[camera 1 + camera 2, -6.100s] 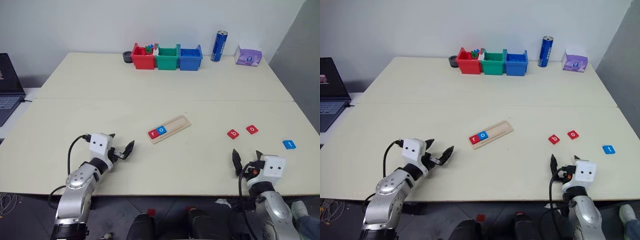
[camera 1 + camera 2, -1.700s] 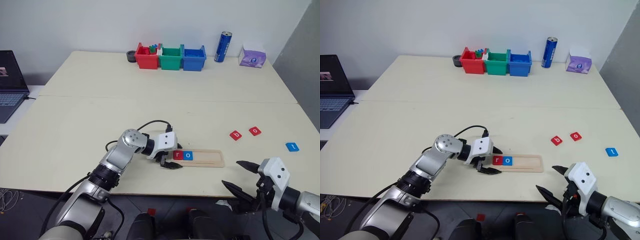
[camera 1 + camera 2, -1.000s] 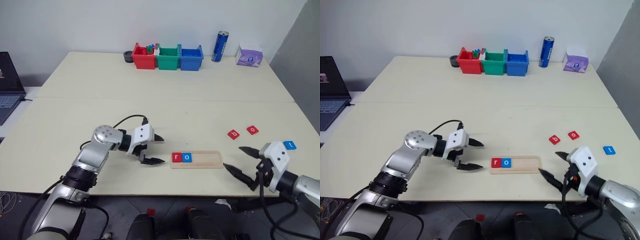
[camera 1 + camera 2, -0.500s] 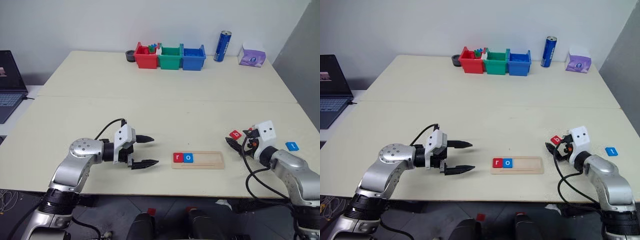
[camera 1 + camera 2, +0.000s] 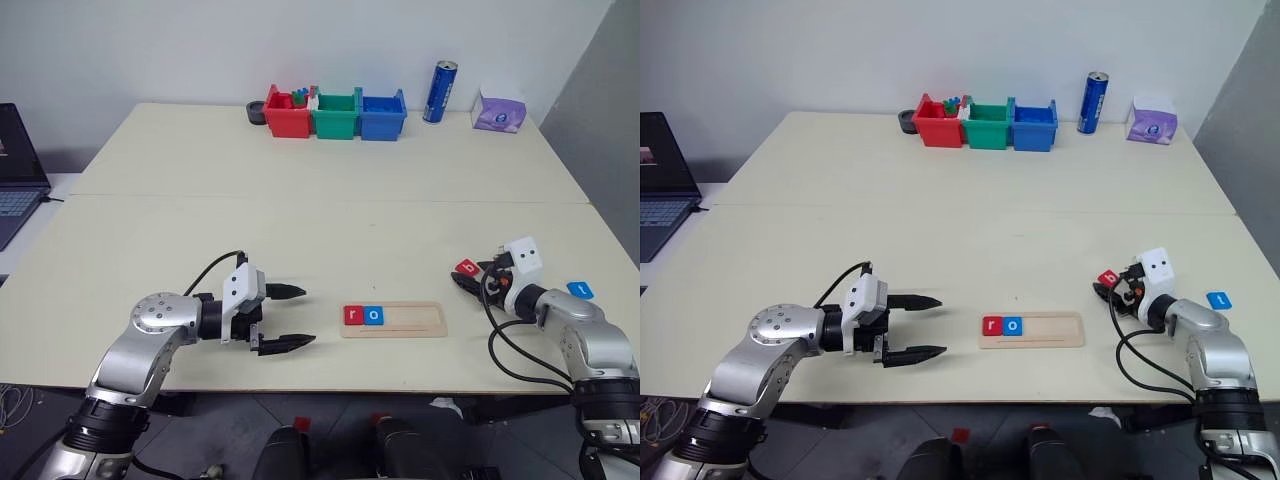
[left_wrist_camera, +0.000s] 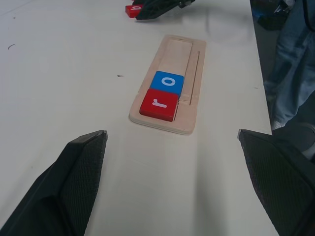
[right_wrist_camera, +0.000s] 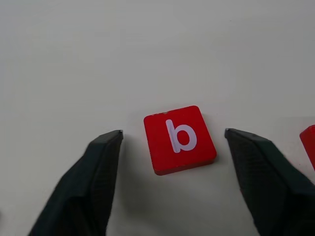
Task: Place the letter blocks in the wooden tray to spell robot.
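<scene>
The wooden tray (image 5: pixel 410 320) lies flat near the table's front edge, with a red "r" block (image 5: pixel 353 315) and a blue "o" block (image 5: pixel 373 316) at its left end. My left gripper (image 5: pixel 303 316) hovers open left of the tray, apart from it. My right gripper (image 7: pixel 173 132) is open, its fingers (image 7: pixel 101 167) on either side of a red "b" block (image 7: pixel 179 139) without touching it. A second red block (image 7: pixel 310 142) peeks in beside it. A blue "t" block (image 5: pixel 580 289) lies further right.
Red (image 5: pixel 285 115), green (image 5: pixel 335 114) and blue (image 5: pixel 382 114) bins stand at the back with a blue can (image 5: pixel 438 92) and a purple packet (image 5: pixel 498 112). A laptop (image 5: pixel 15 170) sits off the left edge. A person's jeans leg (image 6: pixel 295 64) stands past the table's front edge.
My right gripper has moved forward to the red "b" block and its fingers have narrowed around it. My left gripper has drawn back to the left, away from the tray.
</scene>
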You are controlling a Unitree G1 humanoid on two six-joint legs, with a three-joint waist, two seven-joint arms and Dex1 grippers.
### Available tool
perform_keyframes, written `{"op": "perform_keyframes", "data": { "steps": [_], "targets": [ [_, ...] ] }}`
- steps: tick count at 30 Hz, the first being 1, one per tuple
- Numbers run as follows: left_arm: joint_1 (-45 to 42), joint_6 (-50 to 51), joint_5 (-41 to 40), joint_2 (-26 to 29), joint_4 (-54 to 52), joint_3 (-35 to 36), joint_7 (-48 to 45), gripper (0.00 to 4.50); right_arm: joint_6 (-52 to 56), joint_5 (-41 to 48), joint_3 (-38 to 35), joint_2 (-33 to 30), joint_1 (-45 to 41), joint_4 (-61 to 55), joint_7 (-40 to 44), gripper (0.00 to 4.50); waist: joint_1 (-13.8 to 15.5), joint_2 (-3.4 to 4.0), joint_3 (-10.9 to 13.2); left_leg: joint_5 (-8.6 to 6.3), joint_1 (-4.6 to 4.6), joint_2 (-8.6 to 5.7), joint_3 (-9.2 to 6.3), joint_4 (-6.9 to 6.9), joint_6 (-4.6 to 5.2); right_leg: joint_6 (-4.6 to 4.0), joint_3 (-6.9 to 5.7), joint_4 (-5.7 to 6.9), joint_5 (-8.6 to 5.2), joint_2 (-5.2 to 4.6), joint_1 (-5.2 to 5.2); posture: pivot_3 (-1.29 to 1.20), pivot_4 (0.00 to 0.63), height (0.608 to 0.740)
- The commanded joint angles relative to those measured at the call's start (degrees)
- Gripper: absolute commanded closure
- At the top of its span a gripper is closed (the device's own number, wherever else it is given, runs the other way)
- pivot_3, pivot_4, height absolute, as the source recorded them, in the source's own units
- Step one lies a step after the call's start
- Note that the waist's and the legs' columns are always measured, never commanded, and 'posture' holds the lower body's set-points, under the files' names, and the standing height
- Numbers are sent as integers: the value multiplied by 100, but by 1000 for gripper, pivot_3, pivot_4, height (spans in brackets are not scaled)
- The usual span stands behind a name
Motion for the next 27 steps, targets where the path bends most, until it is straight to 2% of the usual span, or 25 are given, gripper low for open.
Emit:
{"op": "perform_keyframes", "data": {
  "steps": [1,3,6,9,13,17,21,27],
  "targets": [
    [39,-143,-48,114,-205,151,34,0,-133,-164,85,-3,-14,42,18,2343,-1,0,0,0,0,0,0,0,0,0,0,0,0,0,0,0,150,740],
    [57,-175,-48,147,-213,121,2,0,-172,-201,31,22,56,-62,-44,3047,0,0,0,0,0,0,0,0,0,0,0,0,0,0,0,0,150,740],
    [31,-244,-62,111,-215,100,13,0,-82,-129,-127,19,408,-665,-185,3040,2,0,0,0,0,0,0,0,0,0,0,0,0,0,0,0,150,740],
    [-20,-305,-92,49,-233,103,55,0,260,44,-463,144,1088,-1830,-602,3040,26,1,-1,0,-8,0,-9,-4,0,0,1,-2,-1,-2,-1,0,150,740],
    [-82,-133,-168,10,-347,49,146,0,1036,126,-800,747,2192,-3567,-1533,3040,25,7,-2,0,-16,2,-18,-5,-1,3,2,-1,-3,-4,-4,0,150,740],
    [-188,-67,-146,-4,-357,-41,156,0,1561,-103,-616,1555,3055,-4761,-2449,3040,14,11,-3,0,-12,7,-19,-5,-2,26,5,1,-16,-4,-4,0,150,740],
    [-319,-53,-116,4,-286,-116,98,0,1673,-488,-249,2196,3500,-5120,-3150,3040,-12,16,-6,0,6,7,-14,-5,-2,25,11,3,-17,-3,-3,0,150,740],
    [-401,-102,-74,25,-208,-157,59,0,1743,-608,-162,2810,3523,-5010,-3640,3040,-3,13,-9,1,9,6,-10,-5,-2,23,9,0,-18,-1,-1,0,150,740]
  ]
}}
